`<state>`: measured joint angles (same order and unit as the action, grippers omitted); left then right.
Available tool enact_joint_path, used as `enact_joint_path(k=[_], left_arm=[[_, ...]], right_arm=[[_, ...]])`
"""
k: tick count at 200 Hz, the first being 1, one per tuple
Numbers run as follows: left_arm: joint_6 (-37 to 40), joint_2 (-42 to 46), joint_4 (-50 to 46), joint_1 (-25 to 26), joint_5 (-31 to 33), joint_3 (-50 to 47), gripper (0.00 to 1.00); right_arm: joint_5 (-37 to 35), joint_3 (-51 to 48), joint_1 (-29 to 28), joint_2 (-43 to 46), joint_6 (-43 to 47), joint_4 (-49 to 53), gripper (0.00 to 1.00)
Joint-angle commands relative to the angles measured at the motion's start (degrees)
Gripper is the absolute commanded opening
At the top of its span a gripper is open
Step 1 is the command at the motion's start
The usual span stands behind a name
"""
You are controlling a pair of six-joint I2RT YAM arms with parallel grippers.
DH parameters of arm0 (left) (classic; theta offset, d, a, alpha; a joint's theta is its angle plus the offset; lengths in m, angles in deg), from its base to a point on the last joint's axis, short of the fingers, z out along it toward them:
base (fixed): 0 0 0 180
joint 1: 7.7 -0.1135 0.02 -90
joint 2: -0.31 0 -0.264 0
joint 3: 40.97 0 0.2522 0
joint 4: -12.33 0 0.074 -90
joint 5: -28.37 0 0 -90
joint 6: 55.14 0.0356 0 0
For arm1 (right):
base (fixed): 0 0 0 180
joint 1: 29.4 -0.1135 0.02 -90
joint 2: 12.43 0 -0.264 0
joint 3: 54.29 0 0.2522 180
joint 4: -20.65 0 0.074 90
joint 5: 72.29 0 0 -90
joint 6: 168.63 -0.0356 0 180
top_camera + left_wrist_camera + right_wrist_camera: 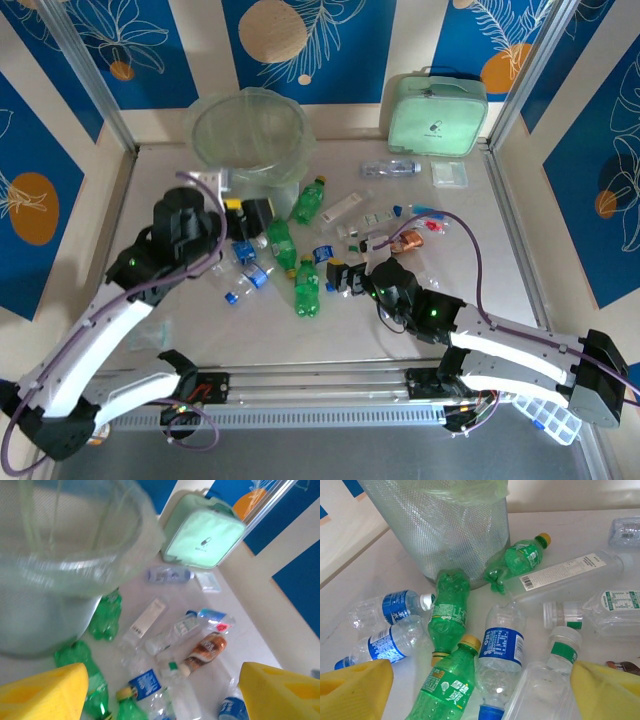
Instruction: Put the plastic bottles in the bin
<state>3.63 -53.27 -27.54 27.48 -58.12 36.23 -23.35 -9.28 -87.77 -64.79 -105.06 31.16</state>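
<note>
Two grippers hover over the pile, both spread wide, nothing pinched in either. From the top, the left gripper (250, 214) sits centre-left, just below the bin (300, 125), which stands at upper centre with the case (437, 113) to its right. The bottles (281, 240) lie scattered across the middle of the table (500, 300), green ones and blue-labelled ones mixed, most of them between the two grippers. The right gripper (345, 278) is low at centre, its tips just right of a green bottle (307, 288) lying flat. Over to the left wrist view: yellow fingers (45, 692) fill both lower corners and the gap between them is open. The bin looms blurred at upper left, and a crumpled green one (106, 617) lies against its base. More bottles lie under the gap at bottom centre. Now the right wrist view: fingers (607, 690) again in both lower corners, well apart. Between them lie a yellow-capped bottle (447, 682), a blue-labelled bottle (502, 652) beside it, and a green-labelled clear bottle (560, 655) further right. I cannot tell whether either finger touches one. The bin rises at upper left of centre, another green bottle resting at its foot.
</note>
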Motion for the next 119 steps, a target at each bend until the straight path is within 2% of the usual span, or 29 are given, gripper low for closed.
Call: enact_joint_path(k=[1, 30, 58, 90, 119], left_arm=[[-3.6, 3.2, 3.4, 0.9, 2.7, -7.8, 0.78], [-4.4, 7.7, 7.8, 1.3, 5.0, -18.7, 0.79], [-2.5, 6.7, 11.8, 1.3, 5.5, -23.7, 0.79], [-2.8, 7.0, 20.6, 1.3, 4.9, -30.7, 0.79], [-2.3, 7.5, 20.7, 1.3, 6.3, -32.2, 0.79]], right_arm=[[1.6, 3.0, 0.0, -1.5, 0.8, -0.3, 0.91], [0.4, 5.8, 0.1, -5.8, 0.9, 2.9, 0.87], [-0.5, 7.8, 1.6, -9.0, -2.7, 5.8, 0.87], [0.7, 9.6, 3.3, -12.1, -5.5, 8.7, 0.84], [2.0, 17.3, 4.4, -20.1, -11.6, 19.8, 0.83]])
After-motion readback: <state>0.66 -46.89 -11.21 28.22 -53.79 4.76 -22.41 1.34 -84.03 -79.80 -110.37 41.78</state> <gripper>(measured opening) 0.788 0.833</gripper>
